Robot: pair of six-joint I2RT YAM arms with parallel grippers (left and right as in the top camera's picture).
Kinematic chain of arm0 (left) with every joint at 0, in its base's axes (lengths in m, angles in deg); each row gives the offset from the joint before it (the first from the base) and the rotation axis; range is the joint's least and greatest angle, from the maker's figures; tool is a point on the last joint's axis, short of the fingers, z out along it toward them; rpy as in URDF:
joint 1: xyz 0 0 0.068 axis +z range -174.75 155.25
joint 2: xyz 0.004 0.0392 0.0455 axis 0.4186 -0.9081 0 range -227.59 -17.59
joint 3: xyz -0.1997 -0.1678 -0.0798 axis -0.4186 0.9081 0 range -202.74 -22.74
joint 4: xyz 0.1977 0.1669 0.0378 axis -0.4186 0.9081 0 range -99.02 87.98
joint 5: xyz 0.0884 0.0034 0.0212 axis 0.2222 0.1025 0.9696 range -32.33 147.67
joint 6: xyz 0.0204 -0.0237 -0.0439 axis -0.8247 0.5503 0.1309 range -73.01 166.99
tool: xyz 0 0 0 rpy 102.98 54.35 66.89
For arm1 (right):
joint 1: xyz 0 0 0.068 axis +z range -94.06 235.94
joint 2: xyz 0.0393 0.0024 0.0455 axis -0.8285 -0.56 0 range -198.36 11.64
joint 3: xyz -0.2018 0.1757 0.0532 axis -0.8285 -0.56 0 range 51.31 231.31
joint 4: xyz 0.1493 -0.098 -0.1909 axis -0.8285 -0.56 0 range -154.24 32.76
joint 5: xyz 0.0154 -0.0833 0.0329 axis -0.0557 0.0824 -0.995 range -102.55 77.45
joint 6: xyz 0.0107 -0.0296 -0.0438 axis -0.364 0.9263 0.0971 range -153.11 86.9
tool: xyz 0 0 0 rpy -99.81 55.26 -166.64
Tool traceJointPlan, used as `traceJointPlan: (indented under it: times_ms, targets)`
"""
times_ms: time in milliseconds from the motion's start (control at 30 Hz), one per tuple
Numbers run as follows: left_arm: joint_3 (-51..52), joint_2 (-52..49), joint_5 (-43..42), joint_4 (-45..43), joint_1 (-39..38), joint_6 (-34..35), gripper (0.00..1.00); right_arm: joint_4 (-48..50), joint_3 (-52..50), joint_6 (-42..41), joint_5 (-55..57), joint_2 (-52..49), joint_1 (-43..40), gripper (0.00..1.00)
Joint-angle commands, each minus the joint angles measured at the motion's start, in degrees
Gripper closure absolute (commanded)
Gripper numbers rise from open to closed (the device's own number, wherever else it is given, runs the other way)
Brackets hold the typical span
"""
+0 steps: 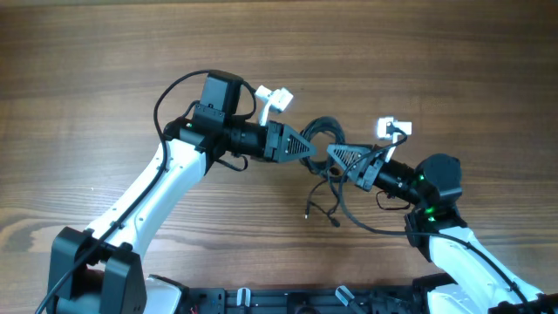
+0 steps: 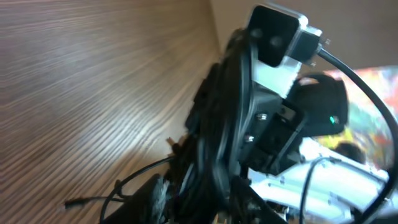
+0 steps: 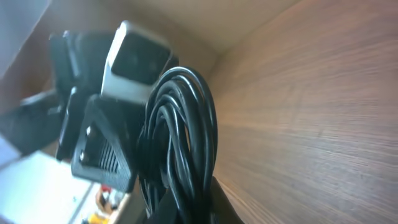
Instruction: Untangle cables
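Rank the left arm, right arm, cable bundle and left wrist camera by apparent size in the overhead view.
1. left arm, clearly largest.
2. right arm, though the frame edge cuts it off.
3. cable bundle, counting its loose strands.
4. left wrist camera, smallest.

Brown wood-grain table [image 1: 87,70], grain running lengthwise; black frame strip [image 1: 261,302] along near edge.
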Motion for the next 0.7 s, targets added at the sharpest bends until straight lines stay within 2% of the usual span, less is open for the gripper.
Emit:
traceJointPlan:
  times_ms: [0,133,200,233,267,333,433,533,633,667]
  targets:
    - [-0.28,0.85,6.67,-0.20,-2.27,4.22,0.68,0.11,0.76,-6.91,5.09,-0.02,-0.02,0.96]
    - [-0.28,0.85,11.15,-0.48,-5.70,4.22,0.70,-1.31,0.76,-7.76,5.07,-0.02,-0.02,0.96]
    - [-0.28,0.85,13.46,-1.97,-7.30,4.22,0.82,-2.69,0.76,-7.76,4.96,-0.02,0.04,0.95]
    - [-0.28,0.85,14.67,-2.38,-7.56,4.24,0.93,-3.17,0.76,-7.76,4.79,-0.02,0.04,0.96]
    - [-0.28,0.85,16.37,-2.45,-7.58,4.55,0.96,-3.87,0.76,-7.72,4.68,-0.02,0.04,0.95]
    - [-0.28,0.85,20.94,-2.40,-7.50,7.34,0.96,-5.84,0.76,-7.52,4.90,-0.02,0.04,0.95]
    - [-0.28,0.85,23.56,-2.38,-7.26,8.90,0.96,-6.93,0.76,-5.38,5.05,-0.02,0.02,0.92]
    - [-0.28,0.85,23.74,-2.36,-6.29,8.90,0.96,-7.45,0.76,-2.95,5.38,-0.02,0.02,0.83]
    - [-0.28,0.85,23.74,-2.36,-4.79,8.90,0.96,-8.87,0.76,-2.86,7.89,-0.02,0.02,0.70]
    - [-0.28,0.85,23.74,-2.36,-4.39,8.90,0.96,-9.27,0.76,-2.80,8.17,-0.02,0.02,0.62]
